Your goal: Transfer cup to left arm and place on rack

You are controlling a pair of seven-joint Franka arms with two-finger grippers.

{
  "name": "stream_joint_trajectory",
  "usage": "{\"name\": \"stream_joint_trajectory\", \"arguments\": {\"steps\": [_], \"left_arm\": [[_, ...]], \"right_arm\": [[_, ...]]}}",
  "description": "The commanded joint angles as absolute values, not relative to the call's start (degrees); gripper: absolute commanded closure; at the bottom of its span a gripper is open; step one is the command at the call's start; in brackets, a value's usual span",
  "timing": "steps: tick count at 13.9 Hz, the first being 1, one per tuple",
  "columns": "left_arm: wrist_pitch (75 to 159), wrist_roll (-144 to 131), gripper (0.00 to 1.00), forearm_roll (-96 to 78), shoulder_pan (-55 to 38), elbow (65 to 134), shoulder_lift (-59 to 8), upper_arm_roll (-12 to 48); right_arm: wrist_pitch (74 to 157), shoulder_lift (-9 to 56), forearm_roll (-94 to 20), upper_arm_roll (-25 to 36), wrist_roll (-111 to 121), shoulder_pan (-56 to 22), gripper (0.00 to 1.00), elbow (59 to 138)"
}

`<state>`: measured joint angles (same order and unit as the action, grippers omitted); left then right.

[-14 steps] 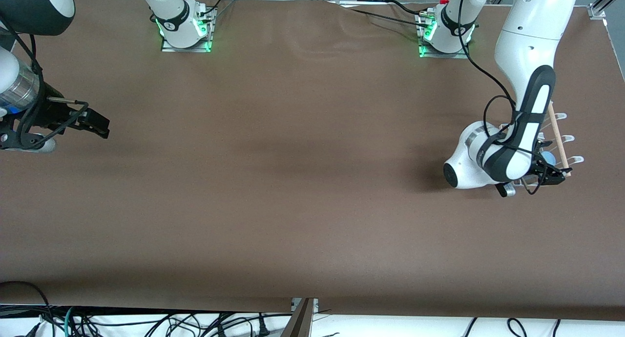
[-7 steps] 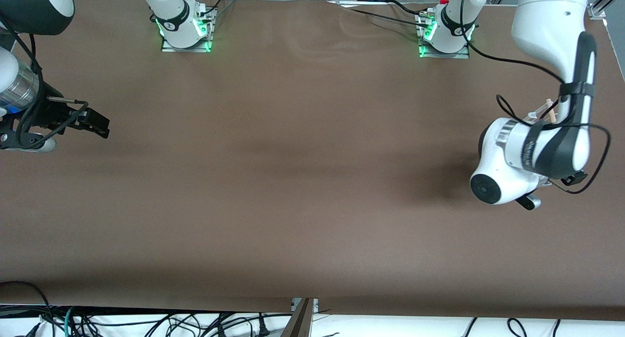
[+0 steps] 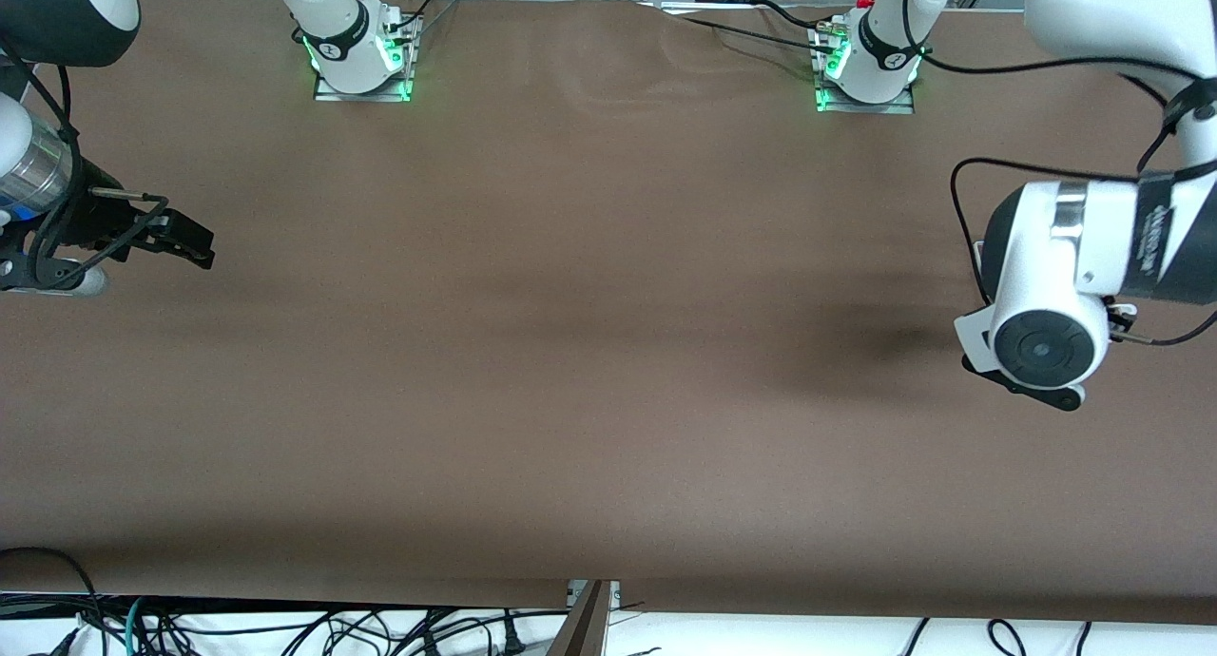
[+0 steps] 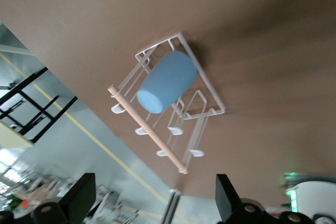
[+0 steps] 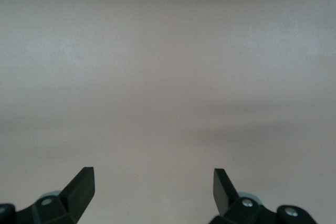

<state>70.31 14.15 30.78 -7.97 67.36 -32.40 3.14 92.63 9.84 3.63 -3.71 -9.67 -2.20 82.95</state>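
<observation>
I see the cup [image 4: 167, 81], a plain light-blue tumbler, lying tilted in the rack [image 4: 207, 90] at frame centre, base toward the dowel [image 4: 147, 128]. Left pincer [image 4: 152, 203] above, apart, empty. Right pincer [image 5: 154, 188] apart over bare desk [image 5: 168, 77].

Brown tabletop [image 3: 570, 352] w/ faint creases near my bases. Tangle of black cables [image 3: 285, 627] along its edge nearest the front cam, plus a teal one. Grey floor w/ yellow line [image 4: 100, 145] past the tabletop edge.
</observation>
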Motion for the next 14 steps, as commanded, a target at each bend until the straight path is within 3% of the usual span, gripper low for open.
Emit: {"name": "stream_joint_trajectory", "arguments": {"steps": [1,5,9,11,14], "left_arm": [[69.3,8.6,0.0,19.0,-7.5,62.2,-28.3,2.8],[72.0,-0.6,0.0,1.7,-2.1,63.4,-22.0,2.6],[87.3,0.0,0.0,-2.0,1.5,90.1,-5.6,2.8],[91.2,0.0,0.0,-1.6,1.7,93.8,-4.3,2.5],[94.5,-1.1,0.0,-1.0,1.0,100.1,5.1,2.4]], "right_arm": [[91.8,9.7,2.5,-4.0,-8.3,-1.5,0.0,82.2],[91.8,9.7,2.5,-4.0,-8.3,-1.4,0.0,82.2],[91.8,9.7,2.5,-4.0,-8.3,-1.4,0.0,82.2],[91.8,9.7,2.4,-4.0,-8.4,-1.5,0.0,82.2],[91.8,9.7,2.5,-4.0,-8.3,-1.4,0.0,82.2]]}}
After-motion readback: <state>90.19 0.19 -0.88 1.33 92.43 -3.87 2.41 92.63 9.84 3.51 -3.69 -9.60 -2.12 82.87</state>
